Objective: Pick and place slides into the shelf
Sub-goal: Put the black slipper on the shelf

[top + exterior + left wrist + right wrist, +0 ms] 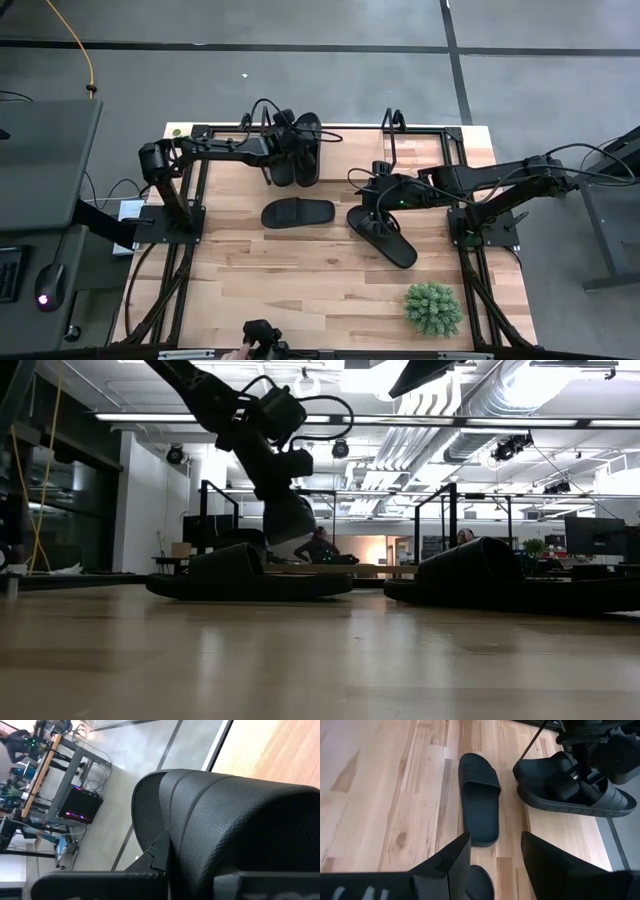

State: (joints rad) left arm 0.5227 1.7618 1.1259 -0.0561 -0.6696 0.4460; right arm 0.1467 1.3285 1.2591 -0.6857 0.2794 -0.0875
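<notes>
Two black slides [296,150] are close together at the table's far edge, one on the shelf and one held just above it. My left gripper [280,150] reaches over them from the left, and their woven straps [235,815] fill its wrist view. A third slide [297,212] lies flat at mid-table. The fourth slide [382,236] lies slanted to its right. My right gripper [495,865] hovers open above that slide's far end [481,881], fingers either side, touching nothing. My left gripper comes from the left, fingers pointing more sideways than down, onto the strap [572,782] of one slide just above the shelf. The strap fills the gap between the fingers [100,882]. The slide is held just above the shelf beside its twin. The gripper hides the exact place of contact.
A green spiky plant [433,308] sits near the table's near right corner. Black tube uprights [392,135] rise at the shelf. A person's hand [236,353] and a dark device [265,335] show at the near edge. Bare wood lies on the near left.
</notes>
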